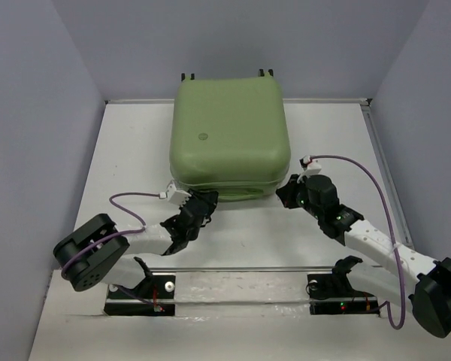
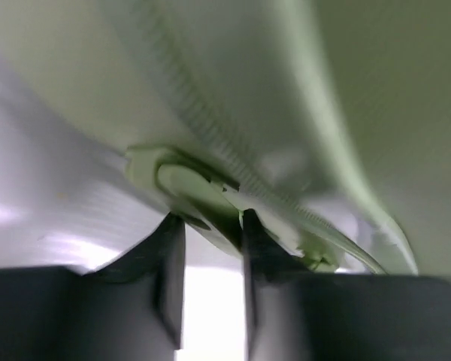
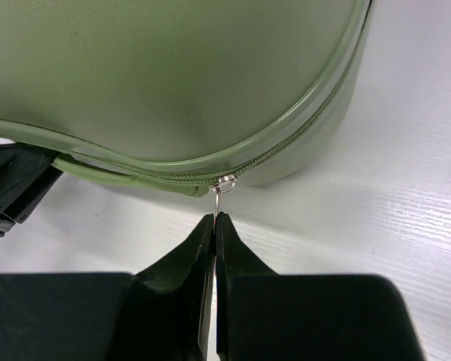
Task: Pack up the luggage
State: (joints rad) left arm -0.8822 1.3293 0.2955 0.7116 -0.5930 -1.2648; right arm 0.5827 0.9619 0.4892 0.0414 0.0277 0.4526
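Luggage (image 1: 229, 135) zipper pull (image 3: 219, 197) pinched at closed right jaws' tips.

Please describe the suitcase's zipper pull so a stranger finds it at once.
Find the big green suitcase. Follow its zipper to the near right corner, by the right gripper. The zipper pull there is the only small silver metal piece on the green shell.

Light-green hard-shell luggage (image 1: 229, 131), lid down, flat, emblem (image 1: 203, 137) up, metal zipper pull (image 3: 219, 197) at its near-right corner.
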